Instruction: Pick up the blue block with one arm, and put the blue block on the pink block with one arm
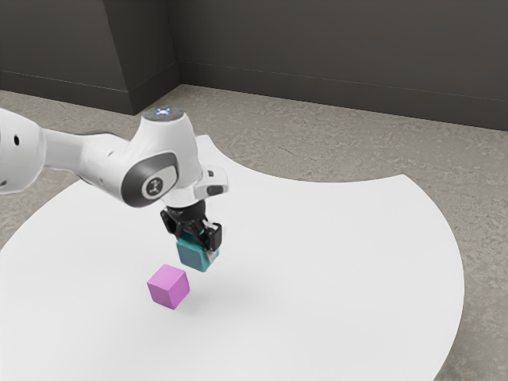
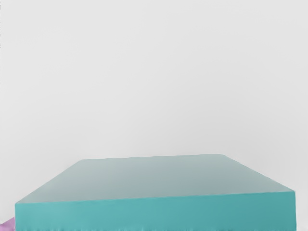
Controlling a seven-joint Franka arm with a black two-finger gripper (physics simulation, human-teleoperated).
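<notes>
The gripper pinches the blue block between its two fingers and holds it off the white table, just beside the pink block and a little higher. I'd bring it squarely over the pink top, level, then lower it gently before letting go.

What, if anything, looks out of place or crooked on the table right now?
Nothing stands out. The gripper is shut on the blue block, which looks more teal than blue, held close to the pink block, not yet on it. Both blocks look intact.
</notes>
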